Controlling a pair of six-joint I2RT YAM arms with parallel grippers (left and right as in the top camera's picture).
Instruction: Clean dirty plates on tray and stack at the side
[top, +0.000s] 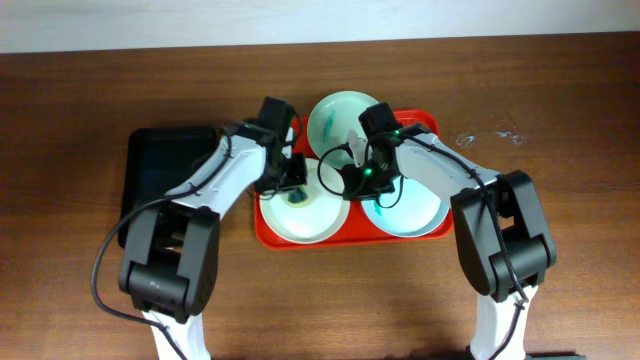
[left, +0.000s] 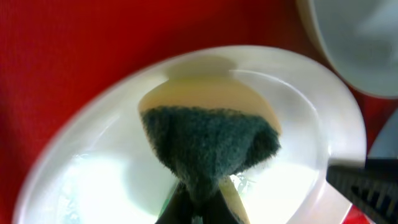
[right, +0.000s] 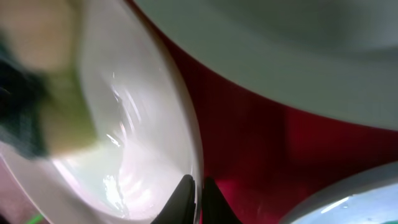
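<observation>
Three plates lie on the red tray (top: 430, 235): a left plate (top: 310, 225), a back plate (top: 335, 115) and a right plate (top: 415, 215). My left gripper (top: 295, 180) is shut on a green-and-yellow sponge (left: 208, 146) pressed into the left plate (left: 298, 124). My right gripper (top: 352, 178) is shut on the right rim of that same plate (right: 186, 143), fingers pinching its edge. A faint teal smear shows on the plate beside the sponge (left: 245, 182). The right plate shows teal under my right arm.
A black tray (top: 165, 165) lies left of the red tray. A small clear scrap (top: 495, 135) lies on the wooden table at the back right.
</observation>
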